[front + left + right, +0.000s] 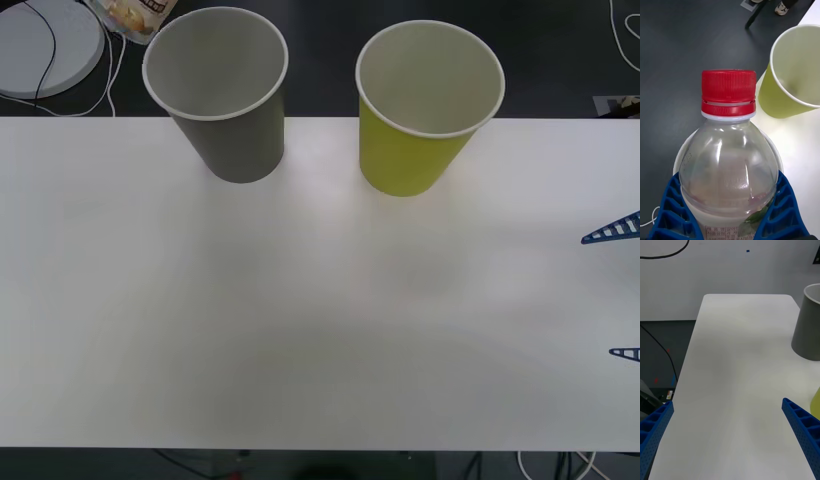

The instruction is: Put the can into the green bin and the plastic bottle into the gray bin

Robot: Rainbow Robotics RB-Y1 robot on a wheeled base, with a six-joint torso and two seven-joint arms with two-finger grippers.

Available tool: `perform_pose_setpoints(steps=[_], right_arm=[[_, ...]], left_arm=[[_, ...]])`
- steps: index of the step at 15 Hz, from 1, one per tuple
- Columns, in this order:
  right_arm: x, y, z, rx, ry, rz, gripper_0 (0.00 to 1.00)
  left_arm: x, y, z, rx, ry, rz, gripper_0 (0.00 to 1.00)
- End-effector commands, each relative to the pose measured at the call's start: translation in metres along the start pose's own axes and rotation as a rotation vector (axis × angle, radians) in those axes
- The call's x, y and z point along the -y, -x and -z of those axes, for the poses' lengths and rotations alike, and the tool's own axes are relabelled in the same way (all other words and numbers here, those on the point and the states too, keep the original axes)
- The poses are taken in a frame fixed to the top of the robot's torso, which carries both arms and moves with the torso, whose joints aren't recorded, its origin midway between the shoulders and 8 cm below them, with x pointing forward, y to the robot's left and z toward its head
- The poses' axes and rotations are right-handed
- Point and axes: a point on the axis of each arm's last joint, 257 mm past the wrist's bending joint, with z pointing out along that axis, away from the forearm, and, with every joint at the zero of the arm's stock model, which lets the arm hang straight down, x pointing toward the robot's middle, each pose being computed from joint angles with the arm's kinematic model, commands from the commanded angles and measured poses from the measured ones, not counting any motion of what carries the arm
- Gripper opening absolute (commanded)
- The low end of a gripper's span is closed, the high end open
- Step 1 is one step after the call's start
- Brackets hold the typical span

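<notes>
My left gripper [728,213] is shut on the plastic bottle [728,150], a clear one with a red cap and its label at the grip. A white round rim [677,159] curves just behind the bottle, beside the green bin [797,75]. In the front view the gray bin [215,95] stands at the table's far left-centre and the green bin [428,105] to its right, both upright. My right gripper [618,295] hovers open at the table's right edge with nothing between its fingers [801,427]. The can is out of view.
The white table [300,320] stretches wide in front of the bins. Off its far left corner lies a gray disc [45,45] with a cable. Dark floor lies beyond the table's far edge.
</notes>
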Motion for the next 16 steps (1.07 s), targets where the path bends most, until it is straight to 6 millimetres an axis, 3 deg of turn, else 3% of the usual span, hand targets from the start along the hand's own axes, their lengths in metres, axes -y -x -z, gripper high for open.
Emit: perform_pose_setpoints(steps=[1,8,9,10,11,16], right_arm=[[0.000,0.000,0.000,0.000,0.000,0.000,1.00],[0.000,0.000,0.000,0.000,0.000,0.000,1.00],[0.000,0.000,0.000,0.000,0.000,0.000,1.00],[0.000,0.000,0.000,0.000,0.000,0.000,1.00],[0.000,0.000,0.000,0.000,0.000,0.000,1.00],[0.000,0.000,0.000,0.000,0.000,0.000,1.00]], left_arm=[[0.004,0.011,-0.009,-0.003,0.005,-0.007,0.00],[0.011,0.019,-0.021,0.005,-0.016,0.006,0.00],[0.011,0.020,-0.020,0.006,-0.016,0.002,0.22],[0.011,0.019,-0.021,0.004,-0.016,0.004,0.81],[0.011,0.019,-0.020,0.004,-0.015,0.001,1.00],[0.010,0.019,-0.021,0.004,-0.013,0.004,1.00]])
